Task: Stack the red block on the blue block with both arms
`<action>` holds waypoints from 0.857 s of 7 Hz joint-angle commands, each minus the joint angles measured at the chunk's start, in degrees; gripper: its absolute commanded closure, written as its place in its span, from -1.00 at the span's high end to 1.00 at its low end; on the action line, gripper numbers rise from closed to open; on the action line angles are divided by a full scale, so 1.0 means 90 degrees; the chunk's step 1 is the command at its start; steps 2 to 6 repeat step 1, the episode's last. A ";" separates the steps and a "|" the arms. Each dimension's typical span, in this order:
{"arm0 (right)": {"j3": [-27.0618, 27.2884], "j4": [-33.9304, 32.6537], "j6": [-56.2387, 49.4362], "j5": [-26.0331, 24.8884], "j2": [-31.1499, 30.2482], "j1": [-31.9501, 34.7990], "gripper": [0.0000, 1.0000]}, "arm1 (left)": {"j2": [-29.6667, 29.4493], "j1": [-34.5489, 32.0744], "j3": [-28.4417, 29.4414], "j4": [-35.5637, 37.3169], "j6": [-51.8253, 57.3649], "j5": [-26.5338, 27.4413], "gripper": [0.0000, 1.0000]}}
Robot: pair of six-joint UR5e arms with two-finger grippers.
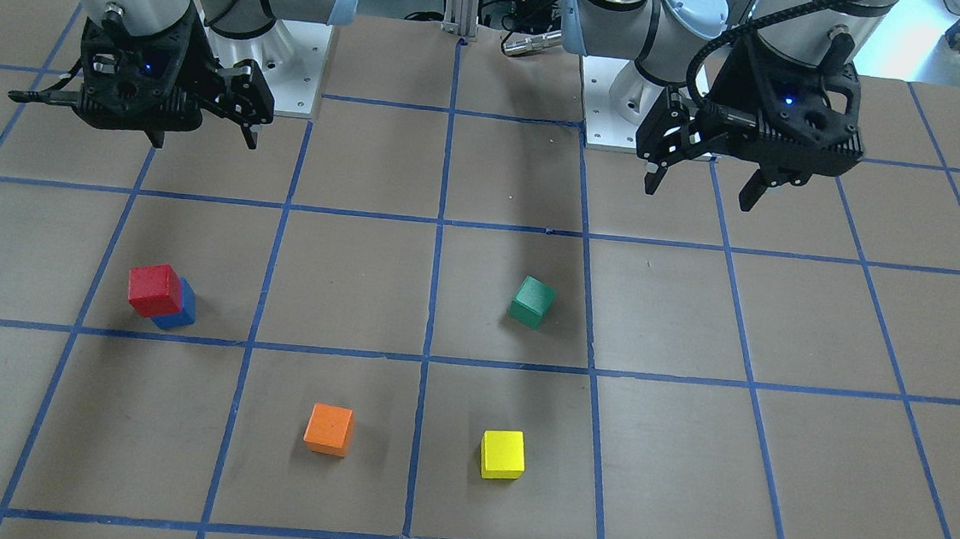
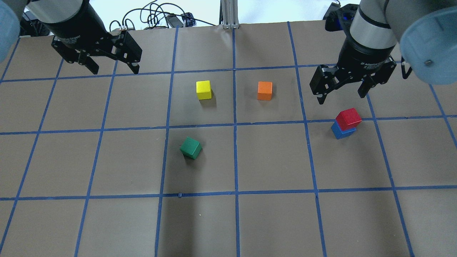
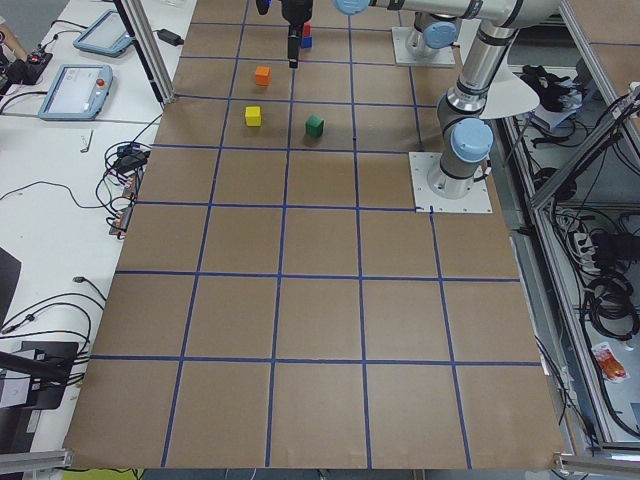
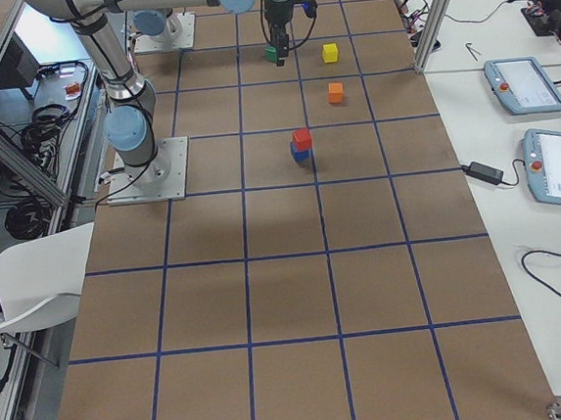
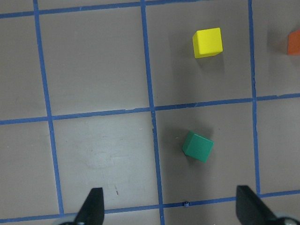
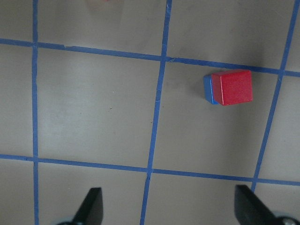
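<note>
The red block [image 2: 348, 119] sits on top of the blue block [image 2: 342, 131], slightly offset, on the table's right side; the stack also shows in the front view [image 1: 156, 289] and the right wrist view [image 6: 232, 87]. My right gripper [image 2: 340, 97] is open and empty, raised above the table just short of the stack and apart from it. My left gripper [image 2: 115, 70] is open and empty, raised over the far left of the table. In the front view the right gripper [image 1: 203, 141] and left gripper [image 1: 698, 192] both hang clear of all blocks.
A green block [image 2: 190, 147] lies left of centre, turned askew. A yellow block [image 2: 204, 89] and an orange block [image 2: 264, 90] sit further out near the middle. Blue tape lines grid the brown table. The arm bases [image 1: 290, 66] stand at the robot's edge.
</note>
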 commanded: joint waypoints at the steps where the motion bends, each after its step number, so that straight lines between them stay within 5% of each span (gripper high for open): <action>1: -0.0007 -0.0010 0.0023 0.0082 -0.0012 -0.0001 1.00 | 0.0000 0.0000 0.0000 0.0000 0.0000 0.0004 1.00; 6: -0.0007 -0.0010 0.0023 0.0082 -0.0012 -0.0001 1.00 | 0.0000 0.0000 0.0000 0.0000 0.0000 0.0004 1.00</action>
